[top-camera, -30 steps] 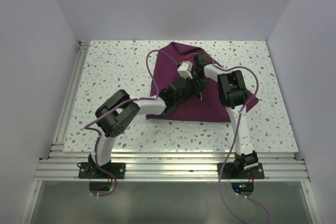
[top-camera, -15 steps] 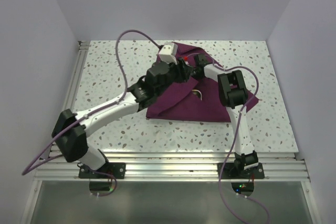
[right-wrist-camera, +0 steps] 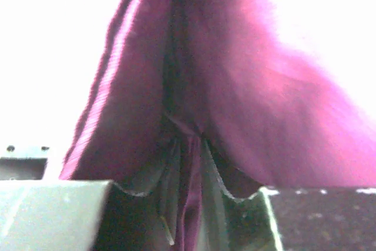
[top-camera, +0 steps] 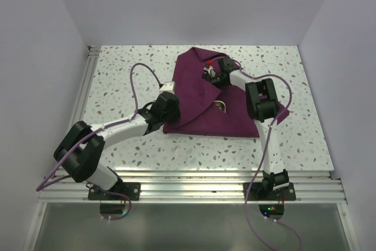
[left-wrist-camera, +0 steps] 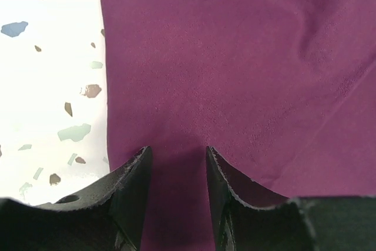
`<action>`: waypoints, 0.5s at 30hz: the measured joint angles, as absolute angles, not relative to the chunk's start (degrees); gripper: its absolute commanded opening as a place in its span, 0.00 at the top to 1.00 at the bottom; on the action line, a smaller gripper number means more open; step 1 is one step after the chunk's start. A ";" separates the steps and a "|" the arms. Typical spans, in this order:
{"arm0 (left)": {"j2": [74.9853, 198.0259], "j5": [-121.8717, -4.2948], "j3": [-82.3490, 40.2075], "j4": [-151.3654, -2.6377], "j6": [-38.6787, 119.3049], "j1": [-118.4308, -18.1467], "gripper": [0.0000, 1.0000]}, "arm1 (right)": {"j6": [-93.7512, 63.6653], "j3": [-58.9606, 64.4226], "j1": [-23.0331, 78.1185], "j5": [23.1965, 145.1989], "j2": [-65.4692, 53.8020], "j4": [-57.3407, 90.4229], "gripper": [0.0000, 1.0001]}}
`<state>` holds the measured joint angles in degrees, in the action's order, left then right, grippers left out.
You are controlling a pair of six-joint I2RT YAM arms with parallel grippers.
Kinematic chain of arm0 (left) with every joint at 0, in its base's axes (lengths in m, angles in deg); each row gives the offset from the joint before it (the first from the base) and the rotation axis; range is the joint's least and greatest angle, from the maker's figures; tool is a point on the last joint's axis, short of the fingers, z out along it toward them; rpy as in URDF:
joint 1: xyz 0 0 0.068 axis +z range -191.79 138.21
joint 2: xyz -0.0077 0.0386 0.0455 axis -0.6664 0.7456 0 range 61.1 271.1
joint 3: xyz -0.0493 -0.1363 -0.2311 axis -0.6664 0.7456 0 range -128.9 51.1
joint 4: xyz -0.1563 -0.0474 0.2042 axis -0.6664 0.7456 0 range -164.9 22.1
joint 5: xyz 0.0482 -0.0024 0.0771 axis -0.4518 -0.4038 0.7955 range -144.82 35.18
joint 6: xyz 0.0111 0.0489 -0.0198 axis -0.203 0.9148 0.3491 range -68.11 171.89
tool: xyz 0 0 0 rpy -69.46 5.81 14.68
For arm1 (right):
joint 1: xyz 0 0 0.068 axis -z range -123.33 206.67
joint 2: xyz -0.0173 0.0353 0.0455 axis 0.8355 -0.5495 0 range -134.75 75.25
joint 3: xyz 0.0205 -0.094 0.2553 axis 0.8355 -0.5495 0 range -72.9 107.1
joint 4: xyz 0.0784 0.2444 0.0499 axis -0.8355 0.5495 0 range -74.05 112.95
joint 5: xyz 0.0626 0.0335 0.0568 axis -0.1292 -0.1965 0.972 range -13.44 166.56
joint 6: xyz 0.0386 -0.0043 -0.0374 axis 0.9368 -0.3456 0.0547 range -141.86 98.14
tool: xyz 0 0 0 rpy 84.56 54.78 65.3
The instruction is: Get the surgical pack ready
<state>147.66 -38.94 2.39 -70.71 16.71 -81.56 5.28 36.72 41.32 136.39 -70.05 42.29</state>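
The surgical pack is a plum-maroon drape [top-camera: 202,95] lying partly folded in the middle of the speckled table, with a flap laid across it. My left gripper [top-camera: 171,110] sits low at the drape's left edge. In the left wrist view it [left-wrist-camera: 176,154] is open, with fabric [left-wrist-camera: 235,57] under and between the fingers but not pinched. My right gripper [top-camera: 210,73] is at the drape's far part. In the right wrist view it [right-wrist-camera: 188,139] is slightly open around a raised fold of the drape [right-wrist-camera: 194,57].
A small pale glint [top-camera: 221,106] shows in a gap between the drape's folds. White speckled tabletop [top-camera: 123,80] lies left of the drape. An aluminium rail [top-camera: 76,110] runs along the left edge. White walls close in the back and sides.
My left arm has pulled back from the far side of the drape and come down at its left edge, open. A flap now lies across the drape. My right gripper stays put.
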 measured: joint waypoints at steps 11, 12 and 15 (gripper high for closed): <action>148.01 -39.16 4.07 -74.03 16.54 -81.62 0.58 | 7.00 31.69 47.78 123.06 -59.53 41.55 0.60; 148.01 -39.18 4.36 -74.21 16.54 -81.62 0.58 | 7.35 30.08 48.70 121.99 -58.03 41.09 0.58; 147.99 -39.16 4.84 -74.87 16.54 -81.62 0.58 | 8.80 22.93 51.17 119.17 -52.41 38.80 0.49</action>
<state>147.99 -39.16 4.84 -74.87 16.54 -81.62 8.80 22.93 51.17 119.17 -52.41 38.80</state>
